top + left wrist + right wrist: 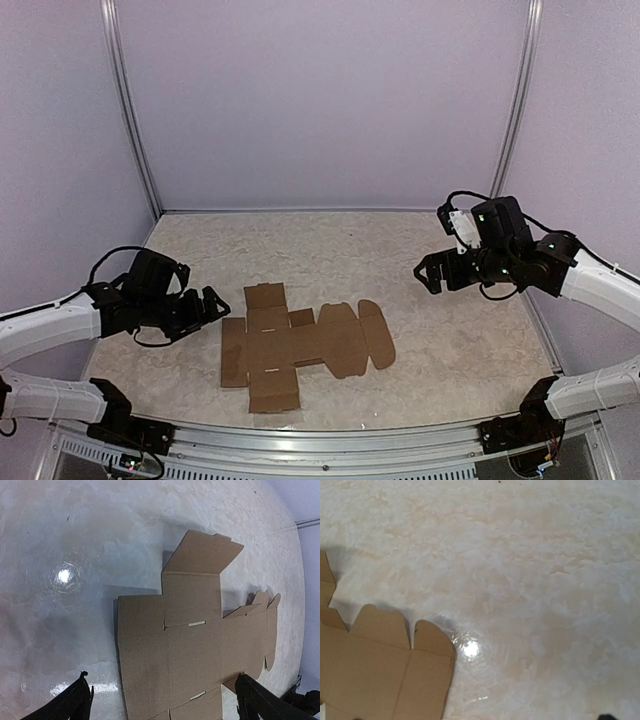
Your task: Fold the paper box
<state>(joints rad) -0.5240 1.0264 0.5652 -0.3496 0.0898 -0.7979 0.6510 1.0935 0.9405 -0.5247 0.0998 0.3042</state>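
The paper box [300, 345] lies as a flat brown die-cut sheet near the table's front middle, with one far flap slightly raised. My left gripper [210, 305] is open and empty, just left of the sheet's left edge and above the table. In the left wrist view the sheet [195, 645] fills the space between my two wide-spread fingers [75, 702]. My right gripper [430, 272] is open and empty, raised well to the right of the sheet. The right wrist view shows only the sheet's rounded flaps [380, 670] at lower left; my fingers there are nearly out of frame.
The table top [400, 250] is pale marbled stone with lamp glare. Purple walls [320, 100] and metal posts stand at the back and sides. A metal rail [330, 440] runs along the front edge.
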